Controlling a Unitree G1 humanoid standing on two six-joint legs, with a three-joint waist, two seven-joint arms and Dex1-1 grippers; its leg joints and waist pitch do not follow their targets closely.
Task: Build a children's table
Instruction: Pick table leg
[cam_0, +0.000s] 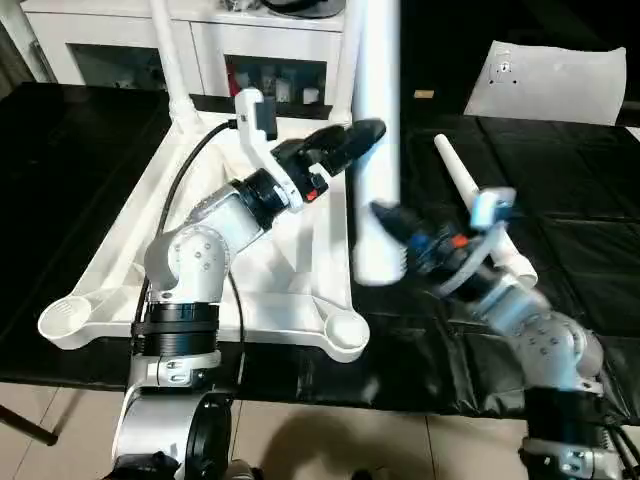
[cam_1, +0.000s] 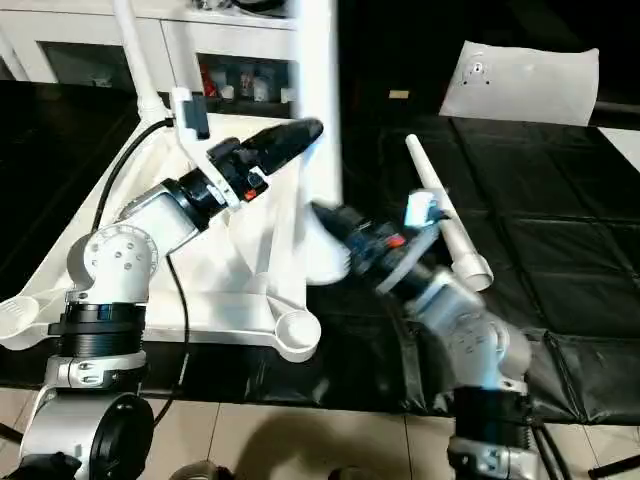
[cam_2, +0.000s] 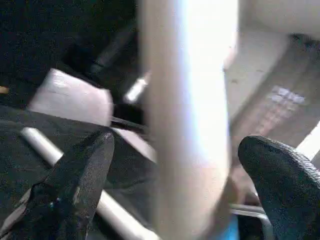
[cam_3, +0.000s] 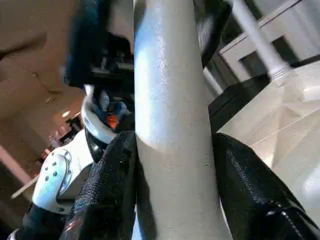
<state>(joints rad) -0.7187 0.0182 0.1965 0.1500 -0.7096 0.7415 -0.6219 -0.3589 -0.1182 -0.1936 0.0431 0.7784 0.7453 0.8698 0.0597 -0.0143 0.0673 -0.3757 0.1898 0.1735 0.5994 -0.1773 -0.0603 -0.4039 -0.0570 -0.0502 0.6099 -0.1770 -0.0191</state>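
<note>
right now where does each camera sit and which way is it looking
Left eye view: on the head, looking forward and down at the tabletop, over both silver forearms.
Right eye view: the same scene from slightly aside, with the loose leg on the black mat.
Left wrist view: along the open left gripper, whose fingers flank the upright leg untouching.
Right wrist view: up along the right gripper clamping that leg, left arm behind.
Shared: all four show the upright leg.

Right end effector (cam_3: 172, 200) is clamped on an upright tube, while left end effector (cam_2: 175, 185) gapes wide.
</note>
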